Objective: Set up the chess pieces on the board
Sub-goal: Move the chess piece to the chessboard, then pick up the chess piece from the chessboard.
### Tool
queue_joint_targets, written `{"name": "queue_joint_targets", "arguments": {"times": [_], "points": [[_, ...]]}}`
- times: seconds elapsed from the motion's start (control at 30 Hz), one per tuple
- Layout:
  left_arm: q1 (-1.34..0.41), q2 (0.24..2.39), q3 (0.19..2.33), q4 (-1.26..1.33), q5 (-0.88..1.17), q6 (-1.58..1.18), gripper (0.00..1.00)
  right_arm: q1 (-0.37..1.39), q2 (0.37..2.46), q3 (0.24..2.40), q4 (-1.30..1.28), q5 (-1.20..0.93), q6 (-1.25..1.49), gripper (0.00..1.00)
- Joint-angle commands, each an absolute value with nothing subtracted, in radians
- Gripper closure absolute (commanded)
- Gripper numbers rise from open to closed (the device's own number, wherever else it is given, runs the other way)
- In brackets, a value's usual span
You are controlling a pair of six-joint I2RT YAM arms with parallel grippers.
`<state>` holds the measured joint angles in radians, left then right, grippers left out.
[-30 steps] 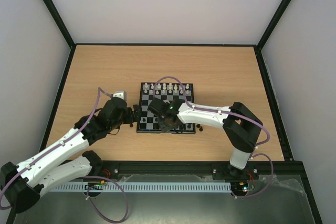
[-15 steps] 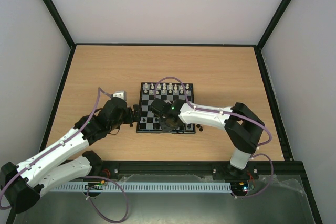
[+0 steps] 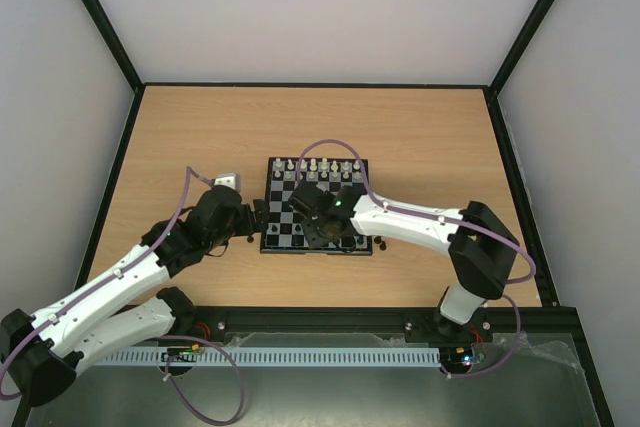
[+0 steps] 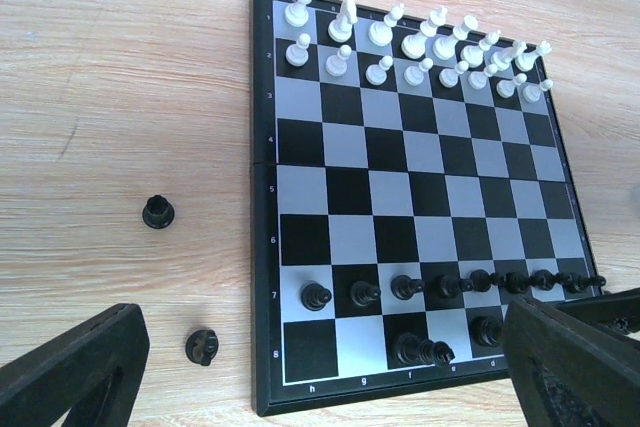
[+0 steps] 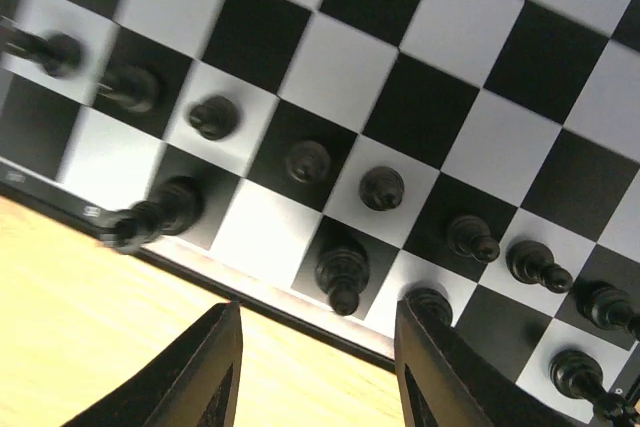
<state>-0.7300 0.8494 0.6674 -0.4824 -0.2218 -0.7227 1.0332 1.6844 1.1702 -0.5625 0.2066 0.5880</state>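
Note:
The board lies mid-table, with white chess pieces filling its two far rows. A row of black pawns stands on the second near row, and a few black pieces stand behind them. My right gripper hovers over the board's near edge. It is open, with nothing between its fingers, and a black piece stands just beyond them on the near row. My left gripper is wide open and well above the table, by the board's left edge.
Two loose black pieces sit on the wood left of the board. Small dark pieces lie by the board's near right corner. Black rails edge the table, and the right arm spans its right near part.
My right gripper's jaws have opened and a black piece now stands free on the near row. The right arm's elbow has swung to the right. The left arm has not moved.

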Motion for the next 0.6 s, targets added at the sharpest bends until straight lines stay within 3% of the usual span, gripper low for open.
{"name": "queue_joint_targets", "arguments": {"times": [0.0,0.57], "points": [[-0.732,0.826,0.662,-0.487,-0.254,-0.734,0.01,1.036,1.623,1.225,-0.587,0.173,0.57,0.57],[-0.729,0.795,0.663,-0.518,-0.301,-0.764,0.01,1.1,1.818,1.366,-0.607,0.133,0.517,0.6]]}}
